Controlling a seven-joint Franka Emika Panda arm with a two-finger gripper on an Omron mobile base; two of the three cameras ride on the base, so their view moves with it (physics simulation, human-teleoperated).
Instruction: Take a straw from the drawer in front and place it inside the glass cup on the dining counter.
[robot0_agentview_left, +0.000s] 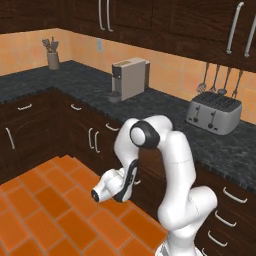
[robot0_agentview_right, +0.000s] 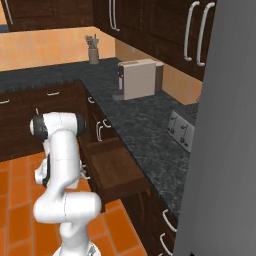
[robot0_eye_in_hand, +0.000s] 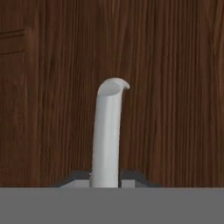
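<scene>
Reaching low, arm folded; gripper (robot0_eye_in_hand: 105, 181) clamped on handle (robot0_eye_in_hand: 107, 131) of part-open drawer (robot0_agentview_right: 117, 172).

The drawer (robot0_agentview_right: 116, 171) is standing pulled out from the cabinet run under the black granite worktop (robot0_agentview_right: 142, 131), its dark wooden inside showing. On that worktop a beige coffee machine (robot0_agentview_right: 138, 79) is sitting beyond the drawer, a silver toaster (robot0_agentview_right: 181, 130) is lying nearer, and a utensil holder (robot0_agentview_right: 93, 52) is standing at the far corner.
</scene>
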